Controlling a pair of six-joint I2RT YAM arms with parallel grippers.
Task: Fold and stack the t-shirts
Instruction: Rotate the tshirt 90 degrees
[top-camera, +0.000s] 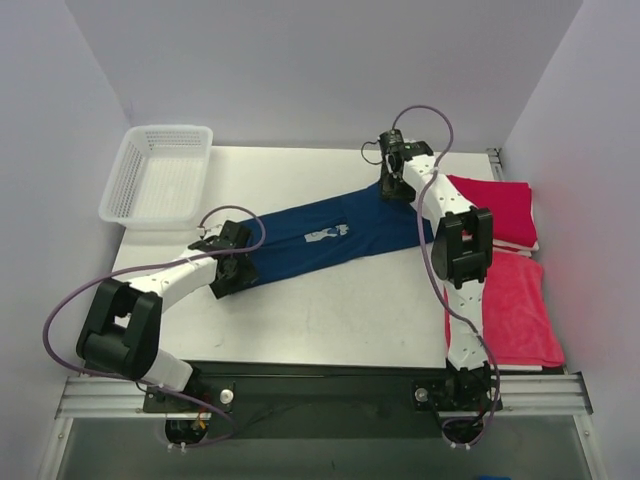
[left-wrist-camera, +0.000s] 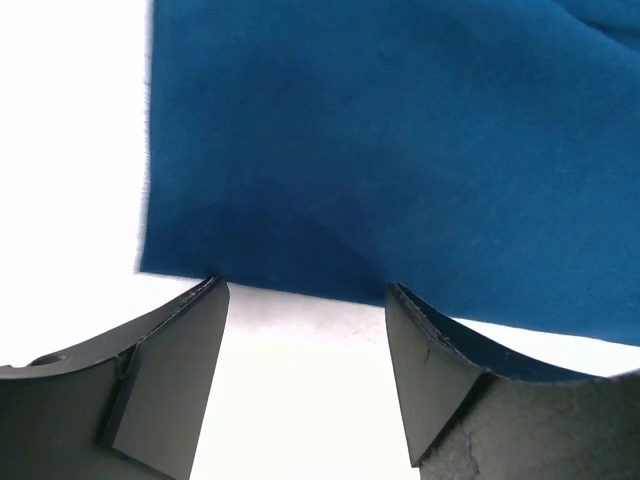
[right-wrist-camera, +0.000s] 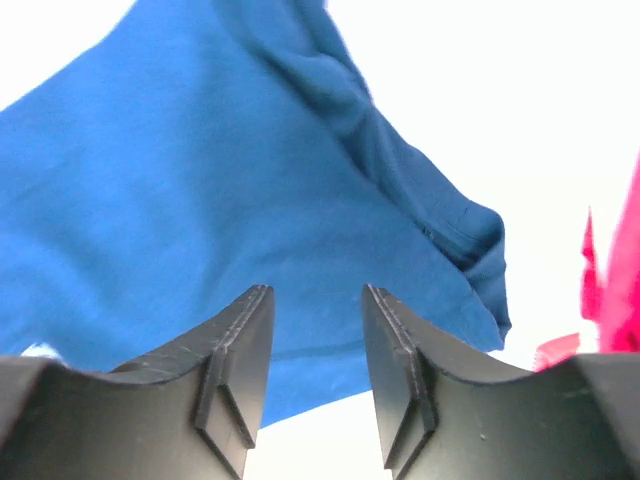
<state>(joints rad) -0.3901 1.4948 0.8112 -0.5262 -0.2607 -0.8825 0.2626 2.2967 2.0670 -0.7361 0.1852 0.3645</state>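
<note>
Navy t-shirt lay stretched out; left pincer and right pincer gaped empty at its ends, a fold-grip probably next.

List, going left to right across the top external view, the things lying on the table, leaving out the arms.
White mesh basket → navy t-shirt → red t-shirts
</note>
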